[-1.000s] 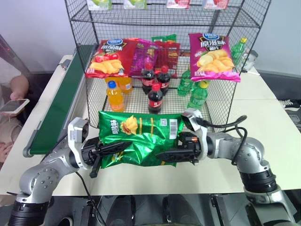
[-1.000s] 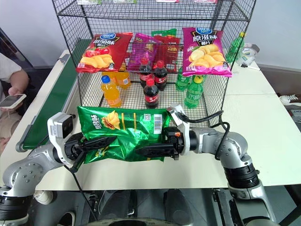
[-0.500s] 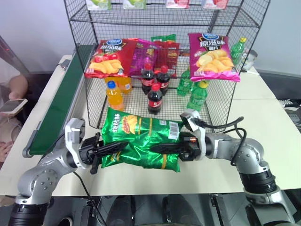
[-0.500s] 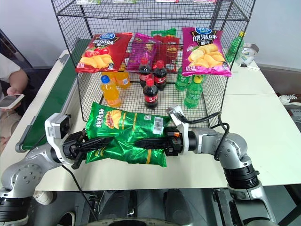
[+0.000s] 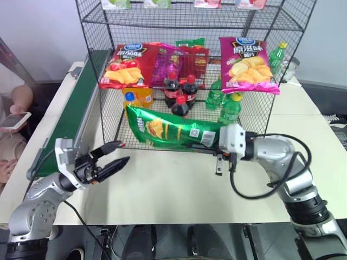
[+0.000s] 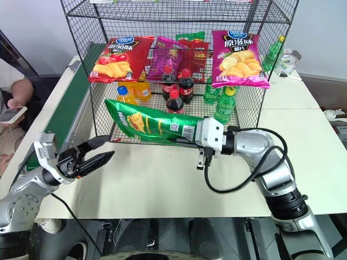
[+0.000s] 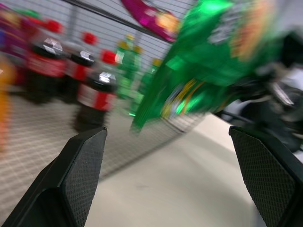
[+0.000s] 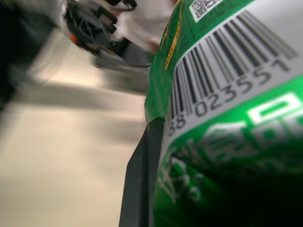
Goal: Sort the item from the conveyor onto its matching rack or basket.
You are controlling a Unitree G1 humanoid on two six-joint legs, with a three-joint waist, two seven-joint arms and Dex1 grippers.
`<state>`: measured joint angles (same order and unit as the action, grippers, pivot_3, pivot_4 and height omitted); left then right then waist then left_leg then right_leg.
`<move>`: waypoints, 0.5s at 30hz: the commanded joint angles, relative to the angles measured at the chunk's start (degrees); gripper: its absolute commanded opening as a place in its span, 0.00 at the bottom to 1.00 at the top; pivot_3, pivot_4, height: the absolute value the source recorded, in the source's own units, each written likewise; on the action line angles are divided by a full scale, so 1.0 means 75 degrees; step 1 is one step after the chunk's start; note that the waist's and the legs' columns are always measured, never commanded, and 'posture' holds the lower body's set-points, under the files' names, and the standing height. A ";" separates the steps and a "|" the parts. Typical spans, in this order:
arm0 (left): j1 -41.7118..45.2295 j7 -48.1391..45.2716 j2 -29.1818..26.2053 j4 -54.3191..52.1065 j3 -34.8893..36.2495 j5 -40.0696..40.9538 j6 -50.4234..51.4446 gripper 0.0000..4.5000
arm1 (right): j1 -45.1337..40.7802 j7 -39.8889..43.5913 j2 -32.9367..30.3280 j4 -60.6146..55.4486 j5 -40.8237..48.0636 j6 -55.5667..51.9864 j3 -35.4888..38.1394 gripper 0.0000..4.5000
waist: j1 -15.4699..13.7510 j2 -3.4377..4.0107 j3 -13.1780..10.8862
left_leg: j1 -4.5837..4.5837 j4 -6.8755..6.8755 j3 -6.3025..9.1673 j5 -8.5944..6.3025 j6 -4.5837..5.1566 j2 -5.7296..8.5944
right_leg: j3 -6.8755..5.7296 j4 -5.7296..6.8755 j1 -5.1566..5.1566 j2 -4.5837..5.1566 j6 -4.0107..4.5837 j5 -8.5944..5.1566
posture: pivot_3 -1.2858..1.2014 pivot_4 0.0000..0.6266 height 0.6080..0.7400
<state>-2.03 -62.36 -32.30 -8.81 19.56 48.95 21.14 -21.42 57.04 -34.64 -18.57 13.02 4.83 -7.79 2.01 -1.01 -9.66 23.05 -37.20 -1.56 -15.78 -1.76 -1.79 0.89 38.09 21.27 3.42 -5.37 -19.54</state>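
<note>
From the head camera we see the green crisp bag (image 5: 171, 129) held above the table (image 5: 179, 184) in front of the black wire rack (image 5: 108, 116), pinched at one end by our right gripper (image 5: 209, 143); the left gripper (image 5: 111, 157) hangs spread wide and empty beside the green conveyor (image 5: 68, 127). Our left wrist view adds cola bottles (image 7: 92, 97) on mesh between its parted textured fingers (image 7: 85, 175). Our right wrist view shows a finger (image 8: 139, 184) clamped against glossy foil beside the barcode.

green crisp bag (image 8: 236, 94) barcode digits "023551" partly legible, QR code above it
</note>
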 commanded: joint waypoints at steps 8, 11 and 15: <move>0.0589 -0.0066 0.0013 0.0422 0.0048 -0.0449 -0.0572 0.98 | -0.0905 -0.3538 -0.0190 0.0423 -0.5498 0.2635 0.0881 0.00 | 0.0010 0.0000 0.0000 | 0.0000 -0.0016 -0.0001 0.0012 -0.0019 0.0001 | 0.0000 0.0023 0.0004 -0.0001 -0.0003 0.0002 | 0.52 0.24 0.99; 0.0675 -0.0078 0.0035 0.0465 -0.0044 -0.0558 -0.0631 0.98 | -0.1111 -0.4114 -0.0026 0.0364 -0.6112 0.1951 0.1073 0.00 | 0.0004 0.0000 0.0000 | 0.0003 -0.0010 0.0000 0.0019 -0.0031 -0.0002 | 0.0000 0.0024 0.0012 -0.0008 -0.0002 0.0002 | 0.52 0.24 0.99; 0.0731 0.0014 0.0107 0.0288 -0.0092 -0.0461 -0.0524 0.98 | -0.1309 -0.4418 0.0101 0.0293 -0.6547 0.1385 0.0958 0.00 | 0.0013 0.0000 0.0000 | 0.0007 -0.0009 0.0000 0.0029 -0.0047 -0.0003 | 0.0002 0.0024 0.0014 -0.0011 -0.0002 0.0002 | 0.52 0.24 0.99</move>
<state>2.99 -62.24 -31.46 -4.65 18.73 44.79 17.33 -29.74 25.88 -34.45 -14.20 -34.95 16.49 -1.54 2.11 -1.01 -9.66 23.11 -37.27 -1.56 -15.59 -2.08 -1.82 0.90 38.27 21.37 3.34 -5.39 -19.53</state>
